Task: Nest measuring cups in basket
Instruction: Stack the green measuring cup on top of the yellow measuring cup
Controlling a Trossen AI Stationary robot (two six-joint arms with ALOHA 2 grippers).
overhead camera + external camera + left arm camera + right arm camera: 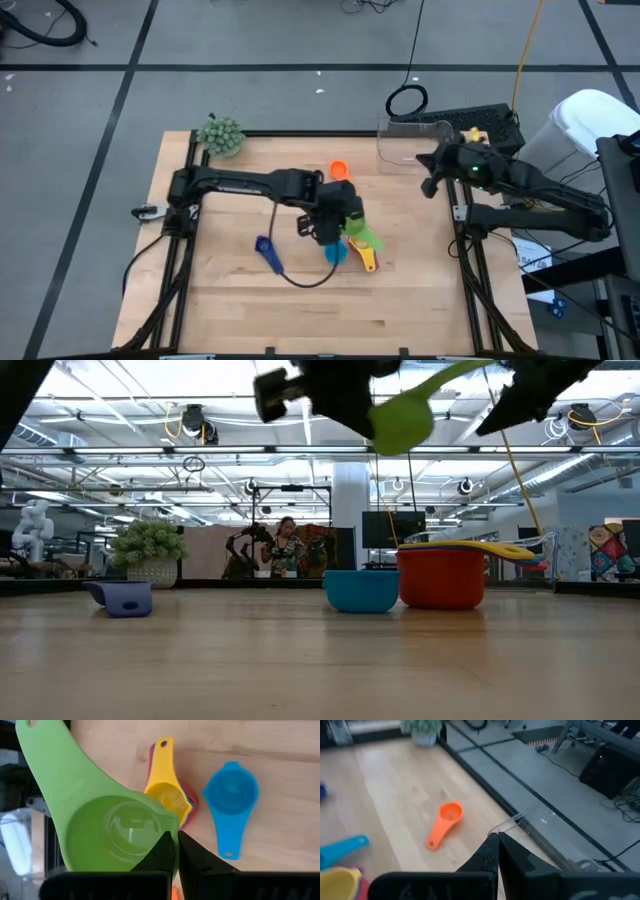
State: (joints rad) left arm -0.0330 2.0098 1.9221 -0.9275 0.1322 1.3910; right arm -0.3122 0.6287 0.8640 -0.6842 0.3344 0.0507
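At the upper left of the high view, the grey-green potted plant is sitting at the table (400,300) corner. Left of centre, a dark blue measuring cup (267,250) is lying alone on the wood. At the centre, the left gripper (335,228) is pinching the rim of the green measuring cup (364,236) between pressed-together fingers (165,851), holding it above the table. Just below it, the light blue measuring cup (334,252) is lying beside the yellow measuring cup (364,256), which is sitting in the red measuring cup (441,577). The orange measuring cup (339,171) is lying above centre. At the upper right, the clear basket (412,145) is standing beside the right gripper (432,177), whose fingers are pressed together, holding nothing.
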